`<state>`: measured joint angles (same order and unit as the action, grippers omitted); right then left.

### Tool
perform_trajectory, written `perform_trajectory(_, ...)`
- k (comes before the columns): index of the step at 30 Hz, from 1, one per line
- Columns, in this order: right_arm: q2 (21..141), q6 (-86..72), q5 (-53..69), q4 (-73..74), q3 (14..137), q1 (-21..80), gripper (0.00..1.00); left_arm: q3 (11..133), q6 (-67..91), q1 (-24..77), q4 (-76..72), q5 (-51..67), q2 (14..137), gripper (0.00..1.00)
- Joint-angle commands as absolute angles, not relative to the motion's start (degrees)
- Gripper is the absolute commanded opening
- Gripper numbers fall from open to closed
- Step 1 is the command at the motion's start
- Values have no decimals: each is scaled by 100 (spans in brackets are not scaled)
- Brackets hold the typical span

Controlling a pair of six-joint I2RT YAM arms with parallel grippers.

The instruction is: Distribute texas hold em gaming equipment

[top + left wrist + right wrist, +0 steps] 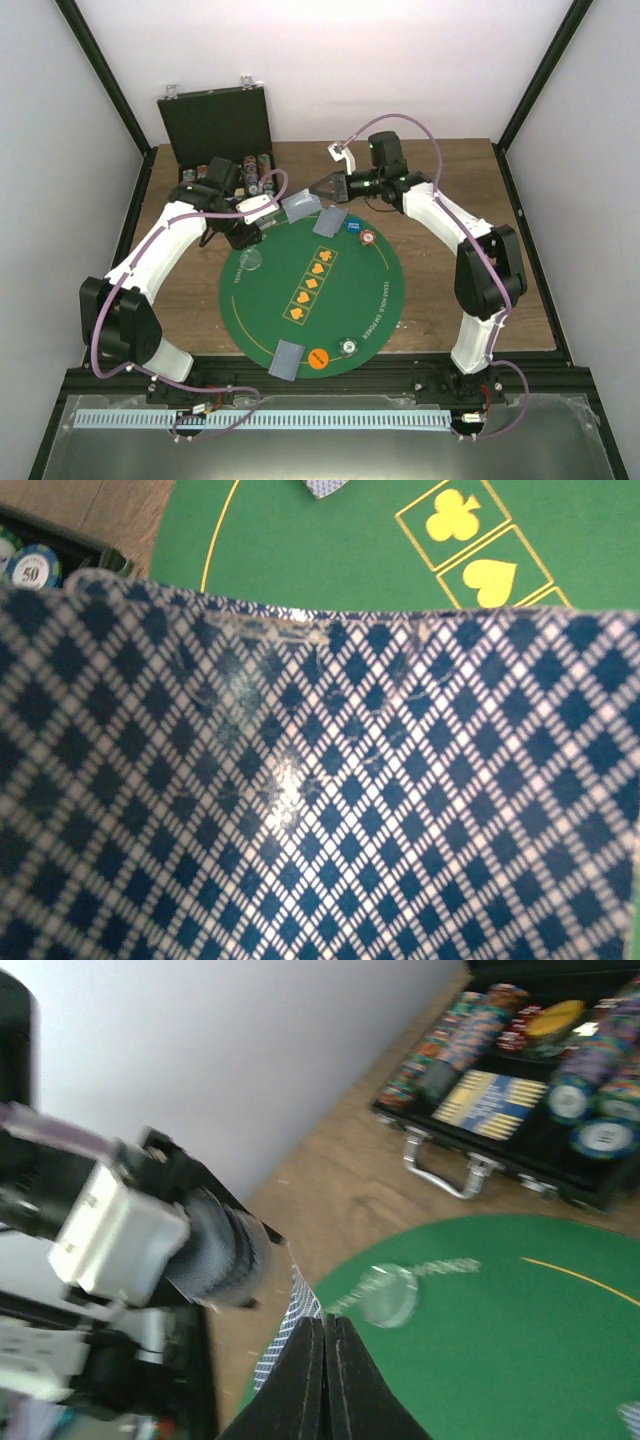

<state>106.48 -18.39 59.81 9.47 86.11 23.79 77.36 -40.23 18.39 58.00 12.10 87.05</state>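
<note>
My left gripper (278, 211) holds the held cards (300, 207), blue-diamond backs up, over the far edge of the mat (345, 300). My right gripper (312, 198) is pinched closed on a separate card. Beside them lie the far card (329, 222), blue chip (353, 226) and red-and-white chip (368, 238). The clear disc (252, 262) sits left. At the near edge are the near card (286, 358), orange disc (318, 358) and silvery chip (348, 346).

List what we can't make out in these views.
- Left wrist: blue-and-white diamond-backed cards fill the frame, hiding the left hand holding them.
- Right wrist: how much of the checkered card the shut right hand pinches is hidden by its fingers.
- Top external: markings on round chips in the black hinged case are too small.
</note>
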Motion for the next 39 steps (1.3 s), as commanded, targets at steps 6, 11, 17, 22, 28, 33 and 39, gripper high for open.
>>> perform_trajectory(6,9239,1916,1552,364,6875,3925,1,7687,-3743,1505,5660,775,8587,44)
perform_trajectory(11,9217,3772,828,-1357,5930,4834,1,7656,-3694,1401,5645,772,8540,44)
perform_trajectory(17,9617,4894,670,-2081,5474,5814,1,7601,-3709,1367,5610,773,8475,44)
perform_trajectory(22,9693,5482,1189,-1886,4741,6233,1,7604,-3736,1347,5599,782,8471,44)
perform_trajectory(28,9546,5325,1846,-809,4633,6256,1,7630,-3736,1345,5599,804,8499,44)
perform_trajectory(33,9551,5303,2251,-44,4675,6250,1,7626,-3749,1347,5616,800,8484,44)
perform_trajectory(39,9549,5205,2284,222,4675,6258,1,7630,-3753,1345,5643,800,8473,44)
